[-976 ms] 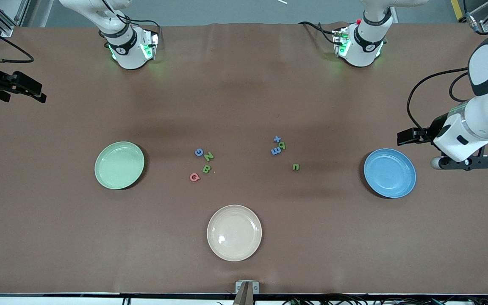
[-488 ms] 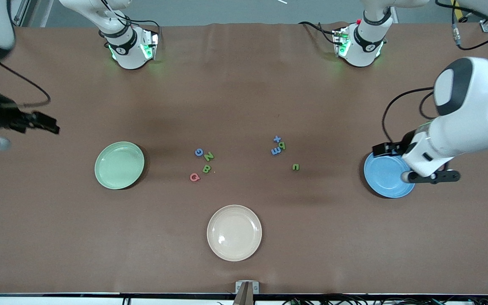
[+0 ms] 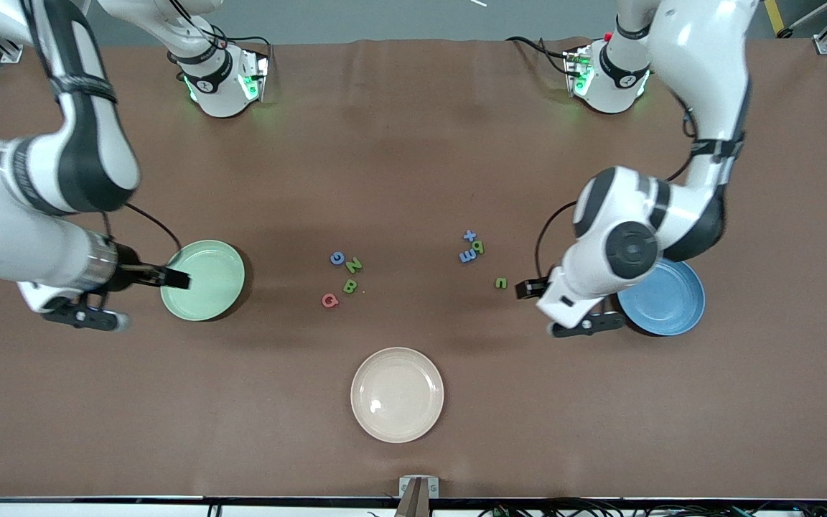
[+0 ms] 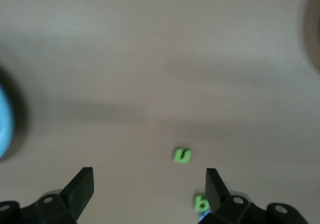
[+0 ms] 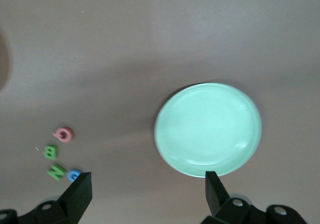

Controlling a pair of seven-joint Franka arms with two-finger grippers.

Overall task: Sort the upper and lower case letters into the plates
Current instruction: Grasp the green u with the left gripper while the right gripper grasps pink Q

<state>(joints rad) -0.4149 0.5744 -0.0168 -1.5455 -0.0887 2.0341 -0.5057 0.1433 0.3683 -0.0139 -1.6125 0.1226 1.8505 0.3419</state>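
Both arms are up over the desk with nothing held: the left gripper hangs wide open just beside the blue plate, toward the green plate, with the green "u" nearest it, and the right gripper hangs wide open beside the green plate. All eight letters lie on the bare desk between the two plates — none sorted yet. The risks I see: the tiles are tiny and flat, so fingertips may skid off, and the blue, green and blue trio near the "u" sits so tight that one pinch could drag a neighbour — or a tile could land in the wrong plate.
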